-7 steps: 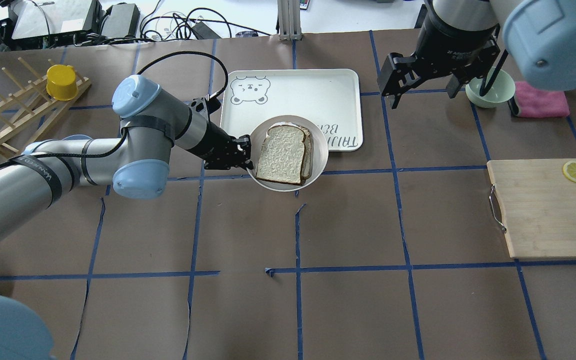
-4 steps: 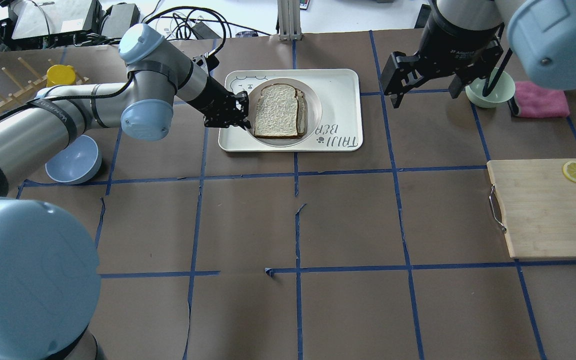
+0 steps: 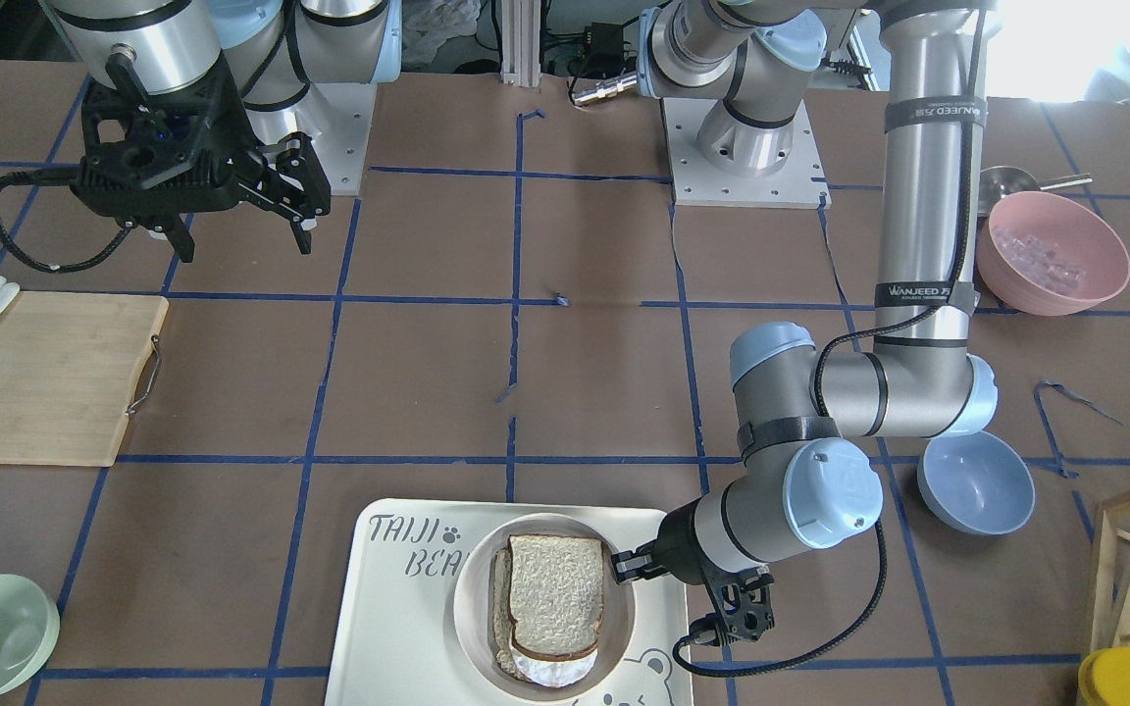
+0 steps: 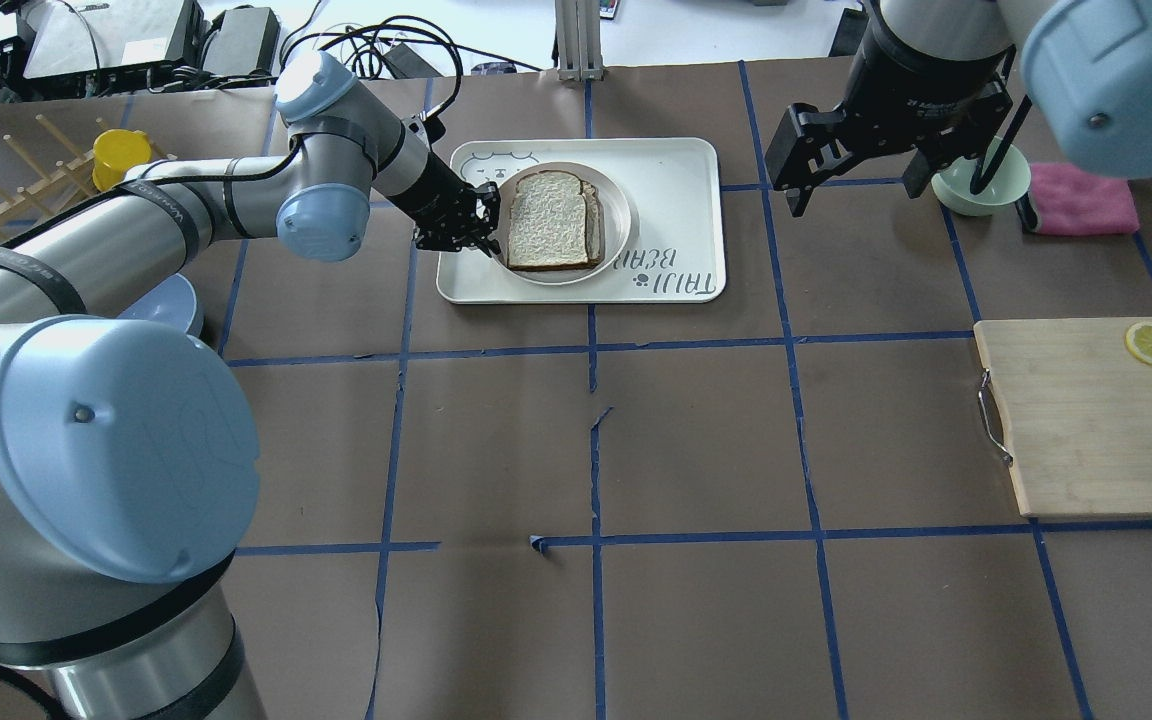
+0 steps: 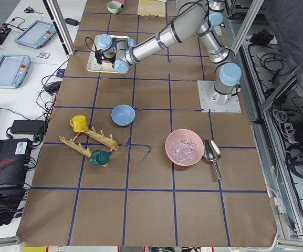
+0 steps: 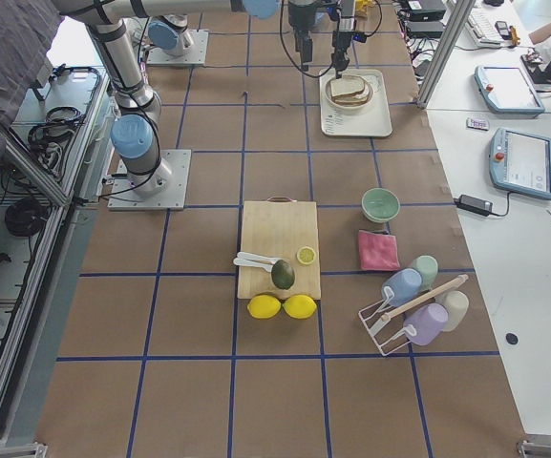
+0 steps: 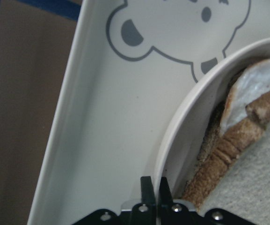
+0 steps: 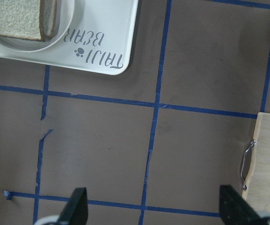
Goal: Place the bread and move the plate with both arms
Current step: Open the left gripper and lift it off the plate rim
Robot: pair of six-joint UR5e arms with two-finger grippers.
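Note:
The round cream plate [image 4: 622,214] is on the bear-print tray [image 4: 676,200]; I cannot tell whether it rests on it or hangs just above. The pale bread [image 4: 548,220] lies in the plate on top of a tanner slice with egg white [image 7: 254,91]. My left gripper [image 4: 491,226] is shut on the plate's left rim [image 7: 181,126], seen also in the front view [image 3: 624,567] and the left wrist view [image 7: 153,185]. My right gripper [image 4: 853,190] is open and empty, hovering to the right of the tray, above bare table [image 8: 156,211].
A pale green bowl [image 4: 981,180] and a pink cloth [image 4: 1081,200] lie at the back right. A wooden cutting board [image 4: 1086,420] with a lemon slice is at the right. A blue bowl [image 3: 977,480] and a wooden rack with a yellow cup [image 4: 121,155] are at the left.
My left gripper has carried the plate with the bread away from the robot, from the tray's near edge to over the tray, and lowered it. The right arm has barely moved.

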